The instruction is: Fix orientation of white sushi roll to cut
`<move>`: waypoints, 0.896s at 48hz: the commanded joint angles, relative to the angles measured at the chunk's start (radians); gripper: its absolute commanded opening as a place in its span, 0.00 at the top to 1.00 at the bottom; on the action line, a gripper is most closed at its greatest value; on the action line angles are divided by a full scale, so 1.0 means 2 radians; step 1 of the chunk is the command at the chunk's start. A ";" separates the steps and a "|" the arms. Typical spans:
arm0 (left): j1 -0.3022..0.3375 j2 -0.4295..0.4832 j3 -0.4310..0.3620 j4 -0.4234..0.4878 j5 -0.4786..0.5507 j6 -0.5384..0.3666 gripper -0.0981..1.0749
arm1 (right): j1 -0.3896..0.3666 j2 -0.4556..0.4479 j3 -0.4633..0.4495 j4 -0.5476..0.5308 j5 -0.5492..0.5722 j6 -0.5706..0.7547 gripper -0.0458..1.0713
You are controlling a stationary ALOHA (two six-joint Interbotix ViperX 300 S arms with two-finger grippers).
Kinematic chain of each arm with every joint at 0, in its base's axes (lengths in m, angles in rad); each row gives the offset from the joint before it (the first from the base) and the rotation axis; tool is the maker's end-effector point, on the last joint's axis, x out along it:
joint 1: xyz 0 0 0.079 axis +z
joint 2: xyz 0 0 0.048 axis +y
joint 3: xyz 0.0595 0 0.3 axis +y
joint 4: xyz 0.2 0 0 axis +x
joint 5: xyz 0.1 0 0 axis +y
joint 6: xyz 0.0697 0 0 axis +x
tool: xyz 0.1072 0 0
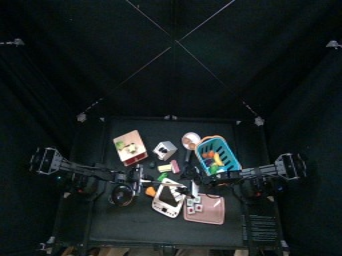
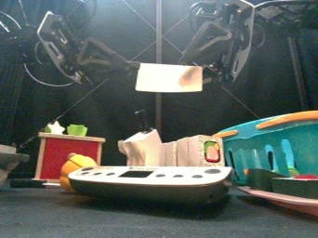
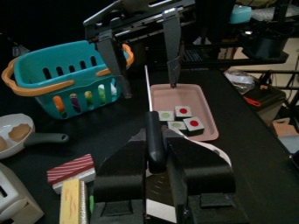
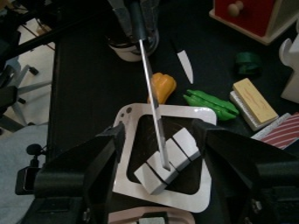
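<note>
Right wrist view, knife (image 4: 145, 66) over sushi pieces (image 4: 170, 162) on white board (image 4: 131, 166)

basket (image 3: 65, 74): teal, orange rim | tray (image 3: 187, 109): pink | sushi rolls (image 3: 184, 121): white with red or green centres, dark wraps | box (image 2: 65, 153): red, white top | knife (image 3: 156, 144): black handle

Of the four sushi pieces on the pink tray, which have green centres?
The two left sushi pieces on the pink tray, seen from the left wrist; the two on the right show red centres.
</note>
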 commanded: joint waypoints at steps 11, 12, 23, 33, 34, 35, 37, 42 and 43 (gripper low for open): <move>0.000 -0.003 0.002 -0.001 -0.001 0.000 0.58 | 0.001 -0.034 -0.014 0.133 0.021 0.002 0.08; 0.000 -0.003 0.002 -0.001 -0.001 0.000 0.58 | 0.001 -0.035 -0.016 0.146 0.026 0.002 0.08; 0.001 -0.002 0.015 -0.001 -0.001 0.000 0.58 | 0.049 -0.054 -0.058 0.217 0.144 -0.002 0.08; 0.002 -0.003 0.021 -0.001 -0.001 0.001 0.58 | 0.085 -0.057 -0.112 0.331 0.323 -0.070 0.08; 0.002 -0.002 0.021 0.000 -0.001 0.001 0.58 | 0.086 -0.058 -0.118 0.347 0.335 -0.087 0.08; 0.002 -0.002 0.021 -0.001 -0.001 0.001 0.58 | 0.085 -0.057 -0.126 0.366 0.347 -0.105 0.08; 0.003 -0.003 0.022 0.000 -0.001 0.002 0.58 | 0.084 -0.055 -0.141 0.402 0.368 -0.145 0.08; 0.003 -0.003 0.024 0.000 -0.001 0.002 0.58 | 0.074 -0.044 -0.189 0.490 0.414 -0.262 0.09; 0.003 -0.003 0.024 0.001 -0.001 0.002 0.58 | 0.070 -0.041 -0.197 0.502 0.423 -0.283 0.09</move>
